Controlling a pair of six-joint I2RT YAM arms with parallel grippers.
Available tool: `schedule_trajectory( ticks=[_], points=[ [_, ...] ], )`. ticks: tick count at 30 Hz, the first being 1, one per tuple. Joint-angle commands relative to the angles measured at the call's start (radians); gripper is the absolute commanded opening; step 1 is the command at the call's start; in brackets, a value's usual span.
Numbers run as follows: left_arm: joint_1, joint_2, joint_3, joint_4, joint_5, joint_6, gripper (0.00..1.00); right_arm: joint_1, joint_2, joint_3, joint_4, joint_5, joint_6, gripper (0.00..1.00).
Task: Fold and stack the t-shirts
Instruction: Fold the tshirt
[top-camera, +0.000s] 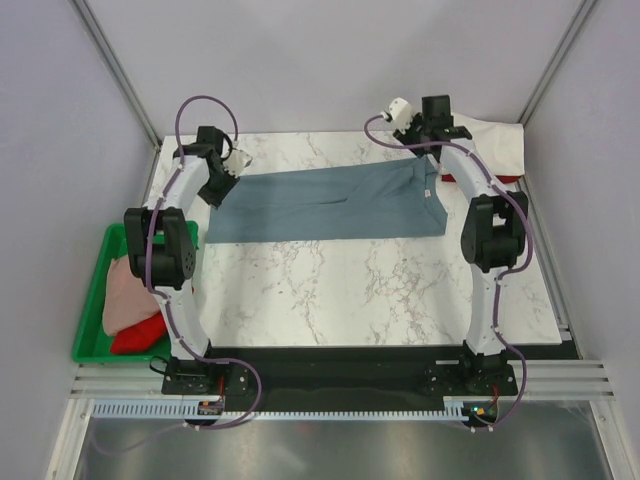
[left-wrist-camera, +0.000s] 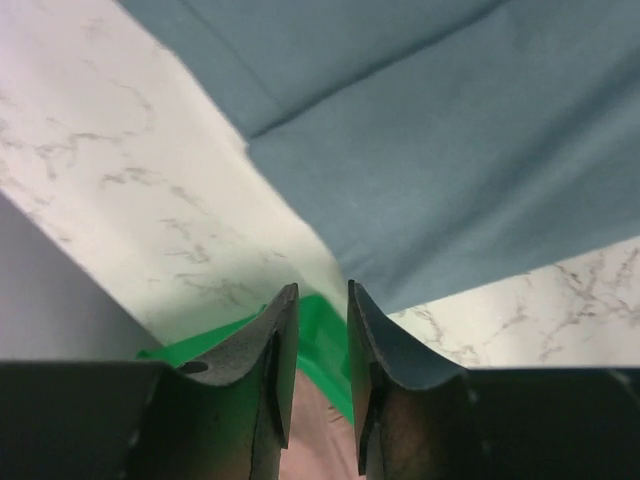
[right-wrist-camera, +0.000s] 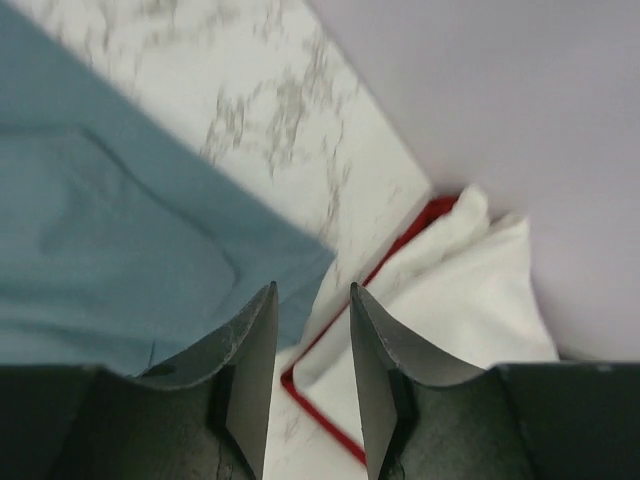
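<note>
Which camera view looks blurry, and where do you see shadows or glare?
Top external: sharp, evenly lit, a dull sheen on the metal sheet at the bottom. Left wrist: blue shirt fairly crisp, soft shadow on the marble ahead of the dark tool. Right wrist: softest, marble veins smeared, white shirt edges fuzzy.

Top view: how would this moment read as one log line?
blue-grey t-shirt flat on table | left claw closing, empty | right claw open, empty | white t-shirt far-right corner
</note>
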Motion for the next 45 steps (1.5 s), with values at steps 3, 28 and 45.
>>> schedule_trajectory(
  ticks=[3, 28, 45],
  points=[
    [-0.024, -0.005, -0.114, -0.029, 0.109, -0.077, 0.30, 0.084, 0.183, 0.290, -0.160, -0.190, 0.051, 0.42],
    [-0.023, 0.058, -0.168, -0.019, 0.146, -0.109, 0.29, 0.148, 0.378, 0.351, -0.103, -0.183, 0.103, 0.26],
    [-0.023, 0.073, -0.165, -0.019, 0.149, -0.103, 0.29, 0.176, 0.119, 0.154, 0.049, -0.256, 0.116, 0.05]
  ],
)
